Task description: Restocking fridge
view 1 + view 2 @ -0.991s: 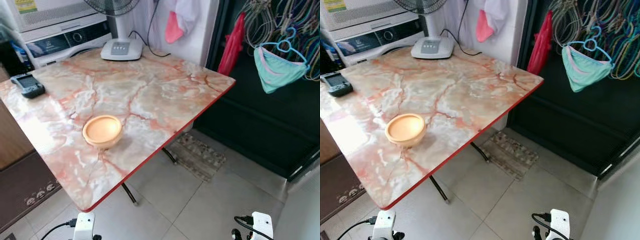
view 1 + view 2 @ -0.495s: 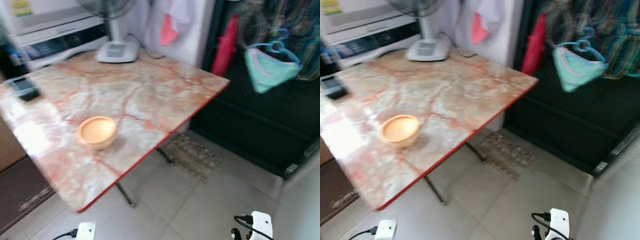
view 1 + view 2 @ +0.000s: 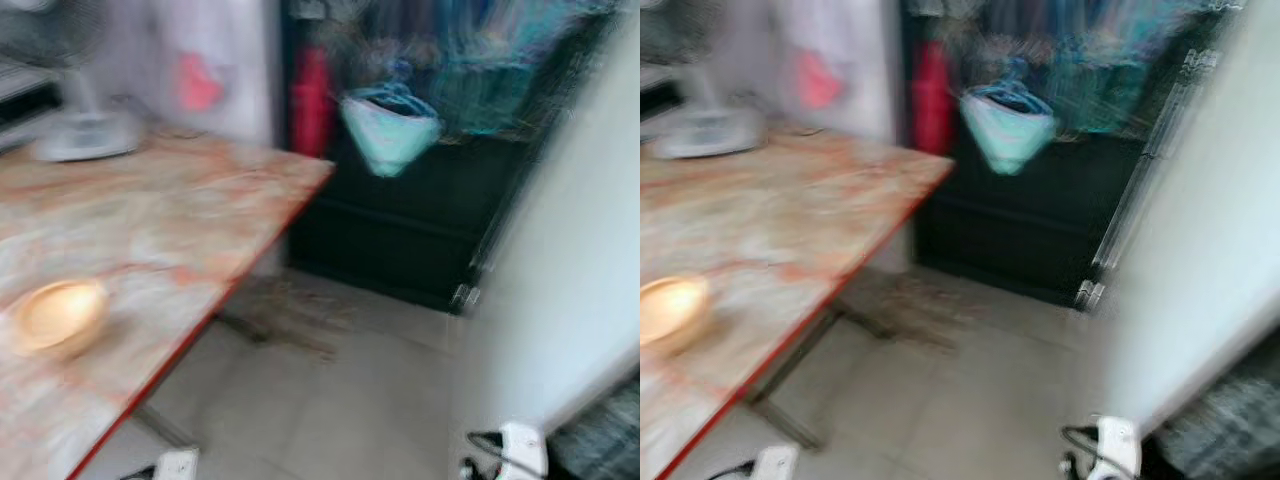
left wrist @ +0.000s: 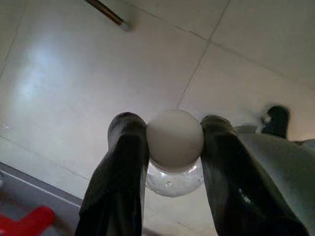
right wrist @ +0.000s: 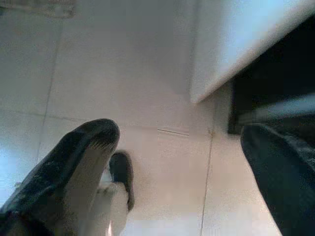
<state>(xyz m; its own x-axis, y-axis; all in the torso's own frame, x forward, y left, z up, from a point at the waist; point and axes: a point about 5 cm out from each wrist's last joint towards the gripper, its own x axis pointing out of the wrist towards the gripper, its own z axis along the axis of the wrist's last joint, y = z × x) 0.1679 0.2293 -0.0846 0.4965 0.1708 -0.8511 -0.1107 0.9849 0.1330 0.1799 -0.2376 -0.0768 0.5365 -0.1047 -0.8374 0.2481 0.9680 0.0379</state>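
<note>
Left hand (image 4: pixel 174 135): hangs low over the tiled floor (image 4: pixel 74 78), its two black fingers (image 4: pixel 125 147) clamped on either side of a bottle (image 4: pixel 174 142); the white round cap sits between the fingertips, and clear plastic shows just below it.
Bottle: held in the left hand, above the floor, well apart from the counter.
Right hand (image 5: pixel 179 142): also low over the floor, fingers (image 5: pixel 83 147) spread wide apart with nothing between them; a white wall edge and a dark gap lie beyond it.
Counter (image 3: pixel 150 230): marble-patterned top with a red edge, on the robot's left; badly blurred.
Bowl (image 3: pixel 58 313): pale orange, standing on the counter near its front edge.
Fan base (image 3: pixel 85 140): white, at the far end of the counter.
Hanging clothes (image 3: pixel 390 125): a turquoise piece on a hanger against a dark opening, a red thing (image 3: pixel 312 100) beside it.
Mat (image 3: pixel 290 315): patterned, on the floor just beyond the counter.
</note>
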